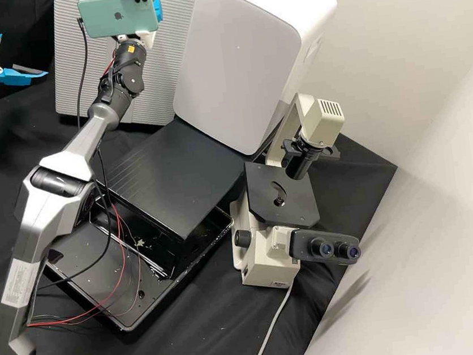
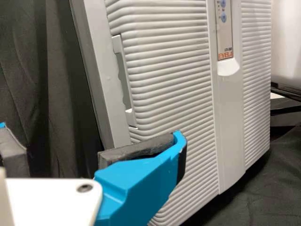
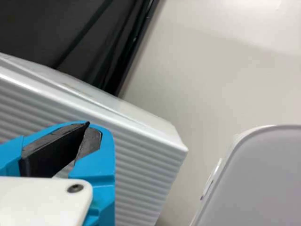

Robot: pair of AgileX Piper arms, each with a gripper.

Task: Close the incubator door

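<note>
In the high view, my left gripper (image 1: 22, 55) stands at the left edge, fingers spread, apart from the incubator (image 1: 150, 90). My right gripper (image 1: 156, 5), partly hidden behind a green phone, is at the incubator's upper front. The left wrist view has the ribbed incubator door (image 2: 169, 75) with its recessed side handle (image 2: 123, 77); the door looks to lie against the cabinet. There my left gripper (image 2: 66, 148) is open with nothing between its fingers. In the right wrist view, my right gripper (image 3: 88, 129) is shut, fingertips together, before the ribbed door (image 3: 141, 174).
A tall white rounded device (image 1: 234, 58) adjoins the incubator on the right, with a black sheet (image 1: 174, 179) sloping below it. A microscope (image 1: 281, 195) stands farther right. Under the right arm are a black tray (image 1: 82, 269) and loose cables. A pale wall bounds the bench's right side.
</note>
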